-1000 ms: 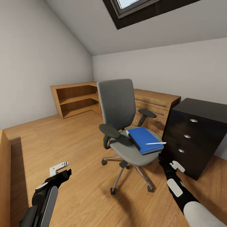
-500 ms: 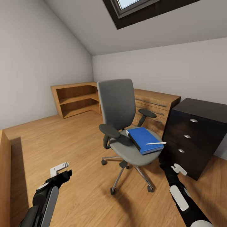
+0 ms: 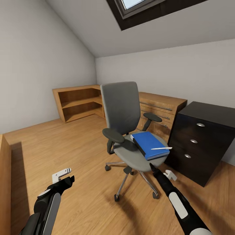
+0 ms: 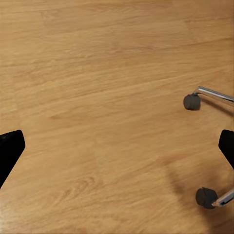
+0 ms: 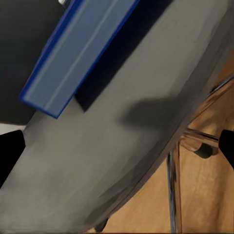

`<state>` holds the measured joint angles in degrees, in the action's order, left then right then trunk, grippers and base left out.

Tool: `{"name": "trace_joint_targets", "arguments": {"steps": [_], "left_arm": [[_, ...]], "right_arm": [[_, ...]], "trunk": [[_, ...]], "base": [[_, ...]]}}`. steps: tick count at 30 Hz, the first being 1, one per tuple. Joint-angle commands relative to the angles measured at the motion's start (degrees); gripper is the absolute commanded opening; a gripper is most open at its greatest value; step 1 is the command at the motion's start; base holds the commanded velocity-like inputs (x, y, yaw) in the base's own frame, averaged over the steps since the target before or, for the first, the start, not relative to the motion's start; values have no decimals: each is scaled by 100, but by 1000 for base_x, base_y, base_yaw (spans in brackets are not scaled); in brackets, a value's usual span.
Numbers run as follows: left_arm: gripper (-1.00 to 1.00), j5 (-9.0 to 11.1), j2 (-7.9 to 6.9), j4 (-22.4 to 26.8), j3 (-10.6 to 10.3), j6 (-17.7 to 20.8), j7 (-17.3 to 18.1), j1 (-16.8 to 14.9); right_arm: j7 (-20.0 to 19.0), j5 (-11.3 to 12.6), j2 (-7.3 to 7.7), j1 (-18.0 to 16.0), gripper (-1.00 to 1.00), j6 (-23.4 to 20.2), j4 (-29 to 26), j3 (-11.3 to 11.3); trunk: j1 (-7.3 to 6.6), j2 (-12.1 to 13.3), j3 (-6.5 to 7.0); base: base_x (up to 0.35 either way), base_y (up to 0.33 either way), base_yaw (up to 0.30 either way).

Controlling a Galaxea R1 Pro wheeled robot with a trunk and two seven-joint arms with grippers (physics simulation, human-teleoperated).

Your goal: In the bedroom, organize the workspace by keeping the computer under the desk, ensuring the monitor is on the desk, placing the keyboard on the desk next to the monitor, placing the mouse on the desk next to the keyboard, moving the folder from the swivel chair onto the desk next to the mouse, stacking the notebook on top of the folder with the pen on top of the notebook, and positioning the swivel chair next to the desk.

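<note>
Pen (image 3: 161, 148) on folder (image 3: 148, 144), folder on swivel chair (image 3: 129, 130).

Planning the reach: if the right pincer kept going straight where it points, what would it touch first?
Probably the grey padded seat of the swivel chair, just short of the bright blue folder; depth is uncertain.

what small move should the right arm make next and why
Probably reach the right gripper forward and up over the seat edge toward the folder. It sits just below the chair seat's front edge with jaws open; the folder, with the pen on it, lies just beyond.
</note>
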<state>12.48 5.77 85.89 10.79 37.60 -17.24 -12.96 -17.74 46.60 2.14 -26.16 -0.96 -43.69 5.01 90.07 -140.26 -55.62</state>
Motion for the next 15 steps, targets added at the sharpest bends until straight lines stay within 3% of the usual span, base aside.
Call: {"name": "trace_joint_targets", "arguments": {"steps": [1,15], "left_arm": [[100,60,3,7,3,19,-42,-4],[100,57,3,7,4,18,-42,-4]], "right_arm": [[-45,55,-8,-3,100,-11,3,3],[-118,44,-98,36,100,-9,1,-8]], "trunk": [[-1,-2,-5],[-1,-2,-5]], "base": [[0,0,0],[0,0,0]]}}
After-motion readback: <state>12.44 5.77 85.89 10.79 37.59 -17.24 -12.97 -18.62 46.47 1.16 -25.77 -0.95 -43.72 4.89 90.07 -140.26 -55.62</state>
